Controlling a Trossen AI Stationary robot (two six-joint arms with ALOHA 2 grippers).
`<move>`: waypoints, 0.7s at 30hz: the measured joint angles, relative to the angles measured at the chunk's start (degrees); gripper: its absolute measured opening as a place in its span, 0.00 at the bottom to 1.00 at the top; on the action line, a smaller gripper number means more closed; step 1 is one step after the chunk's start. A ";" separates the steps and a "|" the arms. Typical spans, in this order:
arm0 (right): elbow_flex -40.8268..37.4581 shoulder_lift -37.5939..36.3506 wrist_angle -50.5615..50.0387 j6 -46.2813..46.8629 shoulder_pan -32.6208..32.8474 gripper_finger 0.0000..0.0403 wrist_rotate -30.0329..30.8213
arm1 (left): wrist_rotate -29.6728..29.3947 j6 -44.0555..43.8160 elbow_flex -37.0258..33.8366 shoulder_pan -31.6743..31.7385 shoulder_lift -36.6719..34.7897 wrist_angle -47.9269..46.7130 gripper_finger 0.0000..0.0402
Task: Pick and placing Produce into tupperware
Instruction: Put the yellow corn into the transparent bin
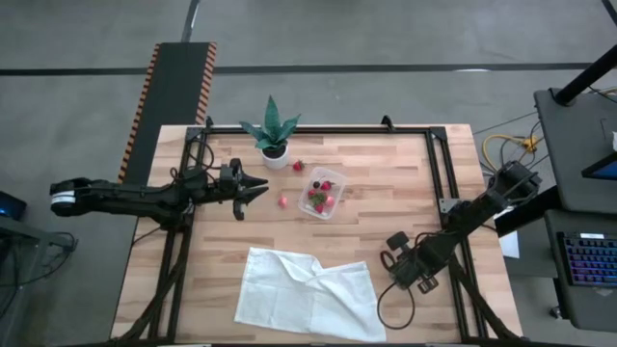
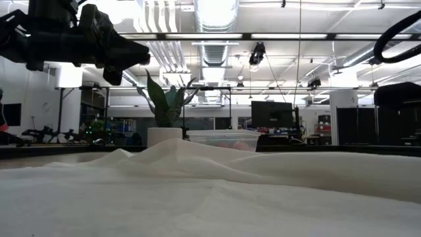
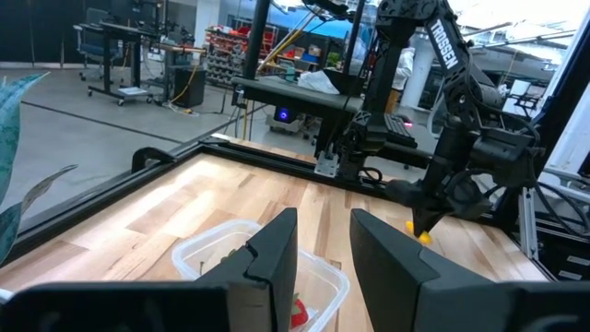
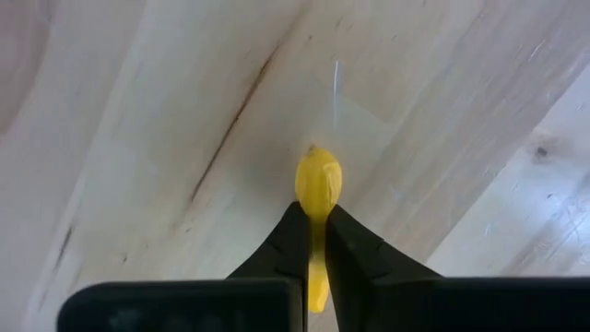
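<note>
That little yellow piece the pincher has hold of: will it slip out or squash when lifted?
The yellow piece looks smooth and rounded, and the right tool pinches only its narrow end, so it might slip or swivel. It seems tiny, so probably light. It is squeezed thin between the fingers, so it is likely fairly soft.

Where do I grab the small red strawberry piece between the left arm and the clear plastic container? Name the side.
Pinch the small red strawberry piece across its middle, straight down from above: it lies loose on the wooden table, apart from the clear plastic container.
</note>
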 joint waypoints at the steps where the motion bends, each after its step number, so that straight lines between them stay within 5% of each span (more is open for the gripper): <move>1: 0.22 -0.09 -0.10 0.00 0.02 0.03 0.00 | 0.00 0.00 0.00 0.00 0.02 0.00 0.22; 10: 5.65 -0.25 -1.51 -4.48 -1.85 0.03 7.19 | -0.04 0.00 0.00 0.04 0.02 0.00 0.22; 21: 16.36 -0.30 0.56 -10.81 -13.74 0.03 19.05 | -0.04 -0.05 0.00 0.04 0.02 -0.02 0.22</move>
